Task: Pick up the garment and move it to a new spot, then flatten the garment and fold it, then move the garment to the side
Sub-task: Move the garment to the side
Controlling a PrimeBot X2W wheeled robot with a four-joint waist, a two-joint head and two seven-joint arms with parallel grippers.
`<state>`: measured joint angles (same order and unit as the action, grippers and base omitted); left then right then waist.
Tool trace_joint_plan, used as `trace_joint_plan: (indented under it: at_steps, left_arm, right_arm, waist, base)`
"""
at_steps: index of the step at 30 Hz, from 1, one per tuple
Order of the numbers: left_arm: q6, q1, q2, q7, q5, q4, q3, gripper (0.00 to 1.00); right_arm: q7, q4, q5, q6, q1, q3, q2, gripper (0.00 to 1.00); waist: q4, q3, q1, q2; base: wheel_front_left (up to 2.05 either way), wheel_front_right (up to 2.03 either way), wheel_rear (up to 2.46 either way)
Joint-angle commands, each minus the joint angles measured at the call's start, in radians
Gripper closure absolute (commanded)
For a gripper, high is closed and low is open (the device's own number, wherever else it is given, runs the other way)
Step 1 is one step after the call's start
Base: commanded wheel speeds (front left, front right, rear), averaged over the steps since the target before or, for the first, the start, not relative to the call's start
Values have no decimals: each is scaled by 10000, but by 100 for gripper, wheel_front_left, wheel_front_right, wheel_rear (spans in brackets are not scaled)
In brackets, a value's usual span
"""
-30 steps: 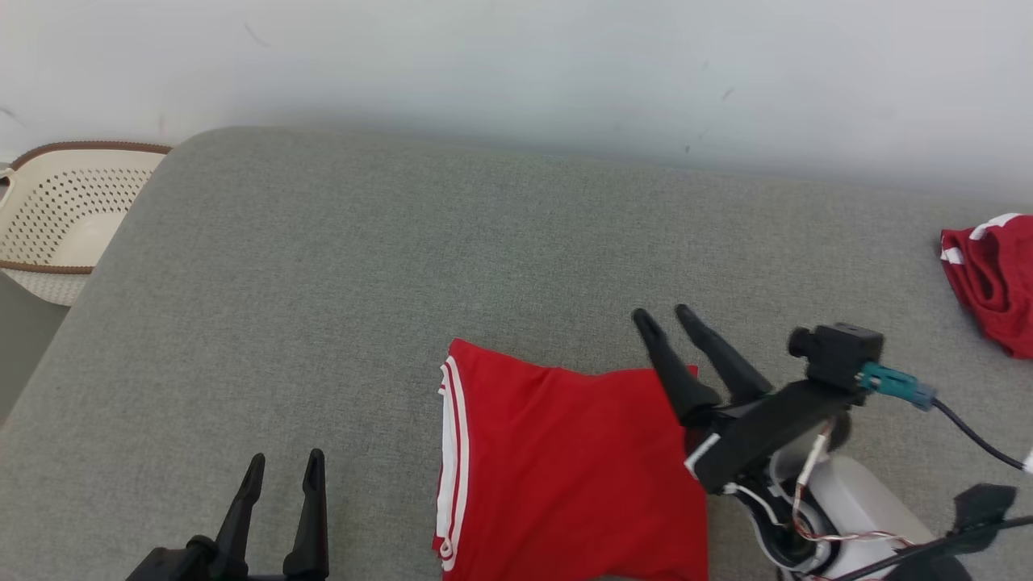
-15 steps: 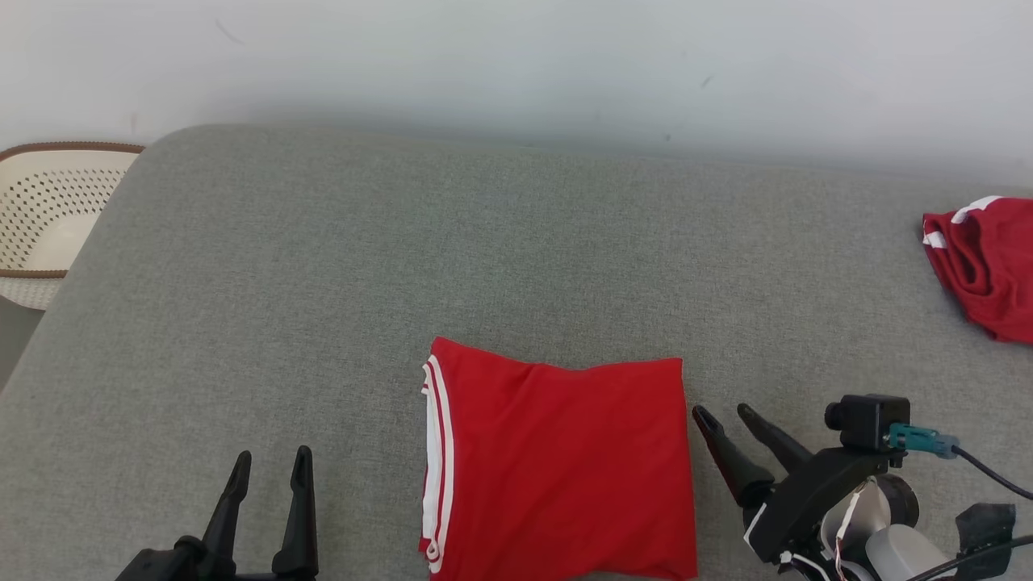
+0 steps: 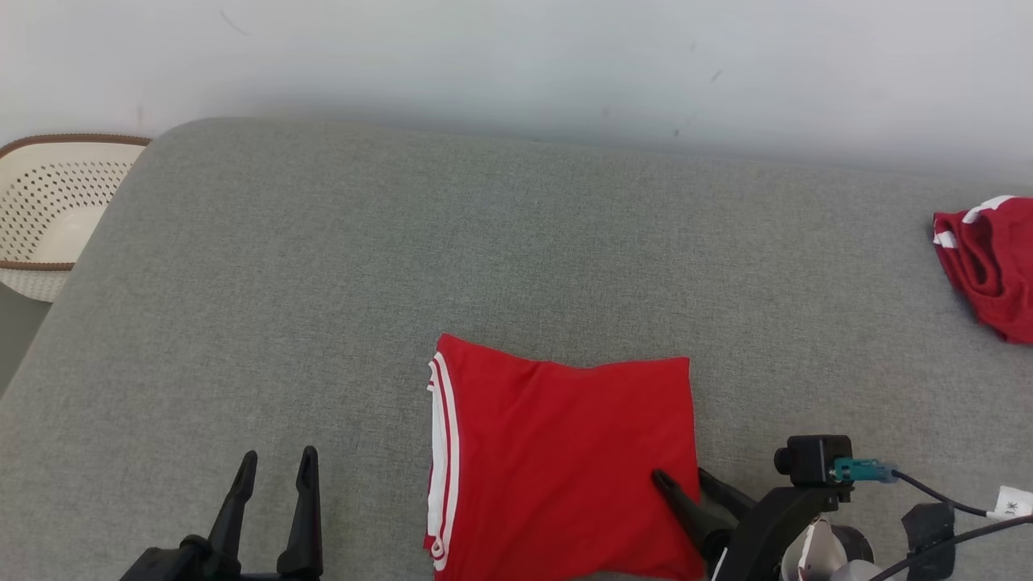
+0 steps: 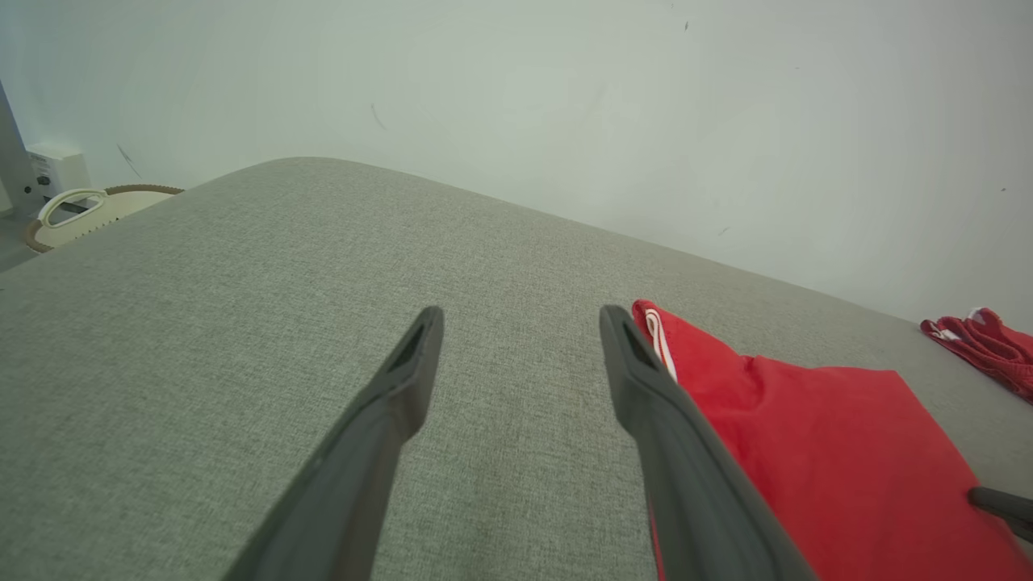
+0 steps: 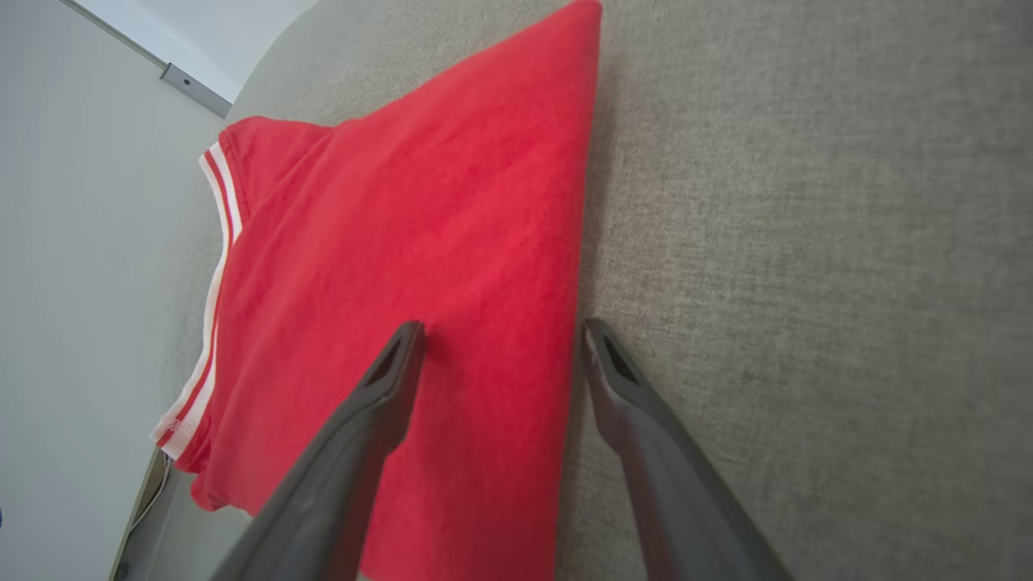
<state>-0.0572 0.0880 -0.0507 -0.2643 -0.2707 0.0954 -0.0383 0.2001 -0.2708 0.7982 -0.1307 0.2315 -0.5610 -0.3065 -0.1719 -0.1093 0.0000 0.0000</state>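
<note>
The garment (image 3: 557,460) is red with white stripes along its left edge, folded into a flat square near the front of the grey cushion (image 3: 403,258). My right gripper (image 3: 684,478) is open at its near right edge, one finger over the cloth and the other outside the edge; the right wrist view shows this gripper (image 5: 500,331) straddling the edge of the garment (image 5: 387,266). My left gripper (image 3: 278,458) stands open and empty over bare cushion to the left; in the left wrist view the left gripper (image 4: 520,319) has the garment (image 4: 815,452) to its right.
A second red-and-white cloth (image 3: 989,270) lies crumpled at the cushion's far right edge. A cream perforated basket (image 3: 48,210) stands off the cushion's left side. A pale wall runs behind the cushion.
My right gripper has drawn back from the garment's far right corner and come in at its near right edge. The garment lies still. The camera shifted slightly.
</note>
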Motion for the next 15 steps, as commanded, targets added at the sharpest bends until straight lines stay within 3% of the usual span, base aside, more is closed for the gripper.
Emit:
trace_joint_plan:
  at_steps: [1, 4, 5, 6, 7, 8, 15]
  left_arm:
    - [-4, 5, -3, 2, -38, 32, 19, 0]
    - [-4, -12, -3, 2, -75, 54, 5, 0]
    - [-2, -15, -4, 2, -88, 60, -5, 0]
    - [3, -19, -4, 3, -105, 64, -15, 0]
    - [7, -21, -4, 3, -117, 65, -21, 0]
    - [15, -26, -3, 3, -134, 62, -29, 0]
    - [53, -51, -3, 3, -184, 19, -80, 0]
  right_arm:
    - [38, -136, 99, 1, -77, -59, 50, 0]
    - [49, -417, 153, 1, 59, -216, 165, 0]
    - [63, -498, 191, 1, 108, -278, 200, 15]
    - [37, -572, 235, 1, 151, -316, 223, 53]
    - [7, -627, 252, 1, 189, -359, 228, 67]
    - [-34, -656, 266, 1, 224, -412, 241, 98]
    - [-389, -723, 323, 1, 631, -604, 138, 100]
  waist:
    - [-23, 2, 0, 0]
    - [-58, -10, 0, 0]
    - [-68, -13, 0, 0]
    - [-78, -18, 0, 0]
    - [-89, -24, 0, 0]
    - [-94, -28, 0, 0]
    - [-115, -104, 0, 0]
  base:
    - [0, 0, 0]
    - [0, 0, 0]
    - [0, 0, 0]
    - [0, 0, 0]
    - [0, 0, 0]
    - [0, 0, 0]
    - [0, 0, 0]
